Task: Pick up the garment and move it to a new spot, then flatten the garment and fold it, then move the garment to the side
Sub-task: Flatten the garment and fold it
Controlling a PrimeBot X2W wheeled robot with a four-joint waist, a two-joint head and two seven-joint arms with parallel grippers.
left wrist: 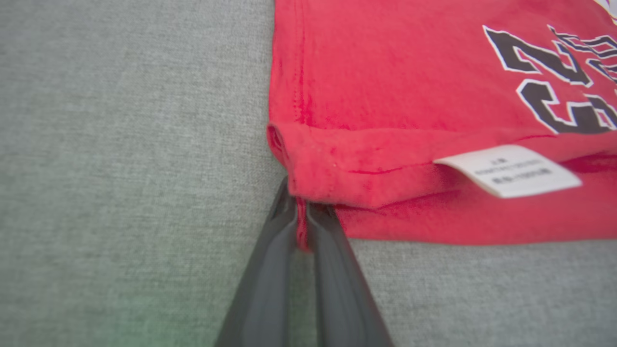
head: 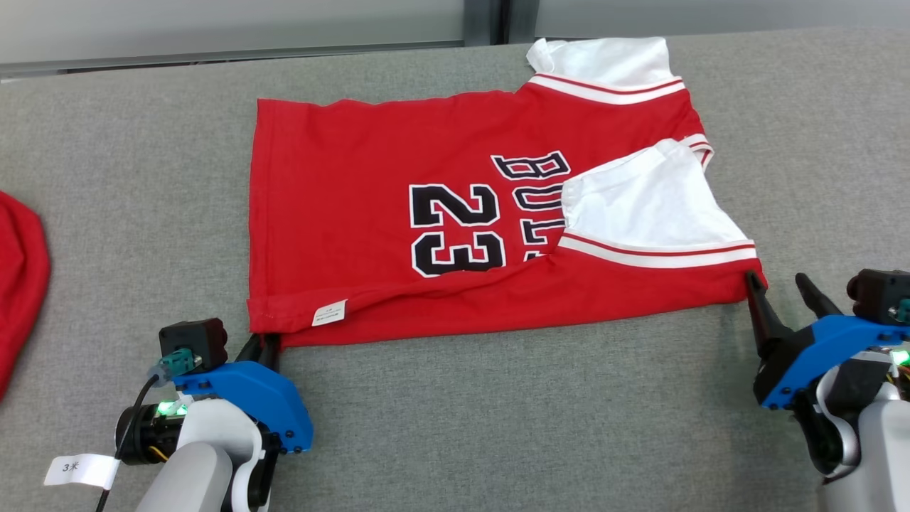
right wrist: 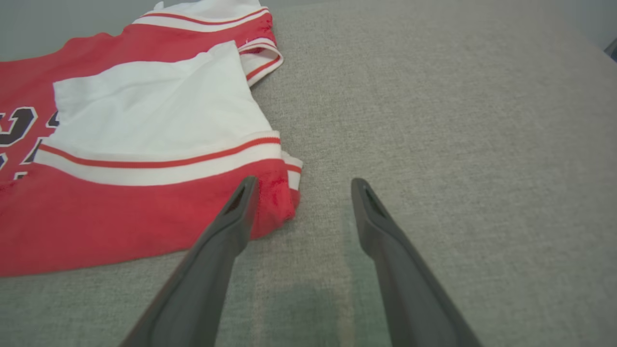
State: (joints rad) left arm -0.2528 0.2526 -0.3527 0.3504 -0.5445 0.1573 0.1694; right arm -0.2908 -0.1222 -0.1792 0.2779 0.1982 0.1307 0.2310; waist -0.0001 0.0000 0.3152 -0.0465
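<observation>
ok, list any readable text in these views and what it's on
"23": black numerals on the red jersey.
"BU…": beside the number, remaining letters covered by the white sleeve.
Care label at the hem: print too blurred to read.
"3米": paper tag on a cable.

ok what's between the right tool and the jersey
Nothing: in the right wrist view the open right tool sits right at the jersey's near corner, which pokes between its spread jaws; the rest of that gap is bare grey surface.
</observation>
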